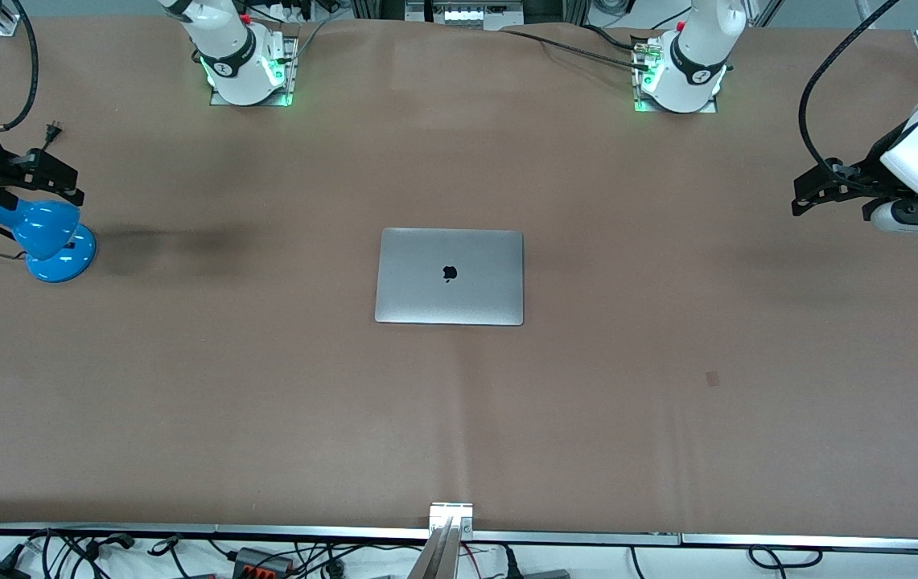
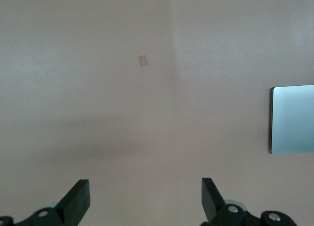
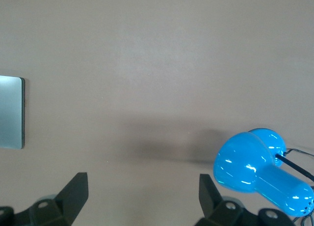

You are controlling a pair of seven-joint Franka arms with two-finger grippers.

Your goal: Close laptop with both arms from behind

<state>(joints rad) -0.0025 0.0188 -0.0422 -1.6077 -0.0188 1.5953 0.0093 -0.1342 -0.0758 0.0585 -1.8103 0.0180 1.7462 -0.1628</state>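
Laptop shut flat; both end effectors apparently open.

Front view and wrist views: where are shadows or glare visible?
Front view: a dark smeared shadow lies on the table beside the blue lamp; the closed laptop has even, soft sheen. Right wrist view: bright highlights on the lamp head, a shadow beside it. Left wrist view: the laptop's lid looks pale, washed out.
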